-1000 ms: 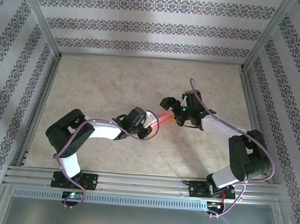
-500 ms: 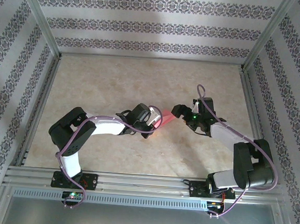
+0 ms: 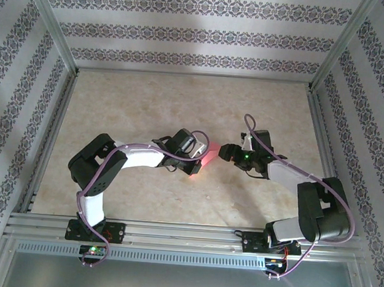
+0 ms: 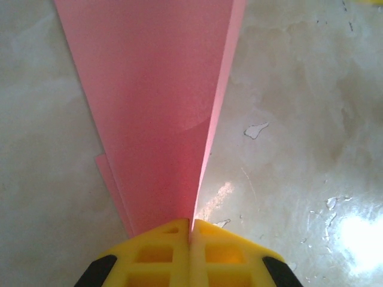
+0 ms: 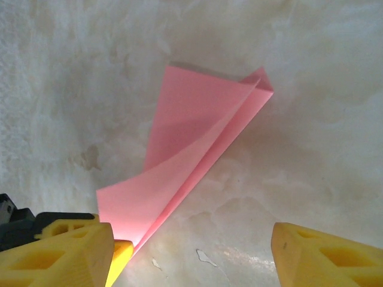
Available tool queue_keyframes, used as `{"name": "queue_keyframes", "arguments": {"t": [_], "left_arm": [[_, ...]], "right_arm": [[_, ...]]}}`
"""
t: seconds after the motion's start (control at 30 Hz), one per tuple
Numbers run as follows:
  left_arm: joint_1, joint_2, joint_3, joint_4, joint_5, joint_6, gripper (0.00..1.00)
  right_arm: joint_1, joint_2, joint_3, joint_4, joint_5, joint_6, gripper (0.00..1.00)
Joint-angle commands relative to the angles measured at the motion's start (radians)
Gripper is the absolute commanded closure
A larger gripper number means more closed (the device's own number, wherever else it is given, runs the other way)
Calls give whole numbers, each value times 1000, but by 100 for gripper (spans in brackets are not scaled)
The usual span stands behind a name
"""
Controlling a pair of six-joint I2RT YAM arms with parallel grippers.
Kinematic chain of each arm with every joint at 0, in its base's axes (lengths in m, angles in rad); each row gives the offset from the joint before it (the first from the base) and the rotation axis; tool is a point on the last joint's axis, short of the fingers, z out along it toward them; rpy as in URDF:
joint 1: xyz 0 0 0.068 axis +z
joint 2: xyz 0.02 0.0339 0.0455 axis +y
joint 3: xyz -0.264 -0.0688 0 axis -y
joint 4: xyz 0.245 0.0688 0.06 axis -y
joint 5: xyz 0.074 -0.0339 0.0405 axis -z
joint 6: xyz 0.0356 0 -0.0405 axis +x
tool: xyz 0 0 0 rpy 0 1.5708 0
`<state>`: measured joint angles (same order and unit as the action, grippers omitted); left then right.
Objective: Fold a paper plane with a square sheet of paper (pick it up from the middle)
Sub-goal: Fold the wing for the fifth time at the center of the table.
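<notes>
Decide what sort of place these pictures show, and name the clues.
Most likely a robot lab test cell: a left arm and right arm bolted to a metal rail, an aluminium frame around patterned backdrop panels, and folded pink paper as the workpiece.

The left arm [image 3: 137, 158] and right arm [image 3: 289, 172] have white links, black joints, purple cables [image 3: 80, 206]; the fingers [image 4: 158, 254] are yellow lattice.

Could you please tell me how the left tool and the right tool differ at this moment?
The left tool is shut tight; the right tool stands partly open. The left tool grips the pink paper; the right tool grips nothing. Both have yellow fingers.
</notes>
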<state>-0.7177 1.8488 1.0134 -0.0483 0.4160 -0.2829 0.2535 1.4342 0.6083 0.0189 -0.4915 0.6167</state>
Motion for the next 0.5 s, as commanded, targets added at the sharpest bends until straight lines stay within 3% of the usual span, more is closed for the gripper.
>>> {"name": "queue_keyframes", "arguments": {"t": [0.0,0.47], "left_arm": [[18,12,13,-9,45,-71,100],[37,29,-14,56,67,-195,100]], "right_arm": [[21,36,20,10,-23,-50,32],[81,134,93,-14,-22,-81,43]]}}
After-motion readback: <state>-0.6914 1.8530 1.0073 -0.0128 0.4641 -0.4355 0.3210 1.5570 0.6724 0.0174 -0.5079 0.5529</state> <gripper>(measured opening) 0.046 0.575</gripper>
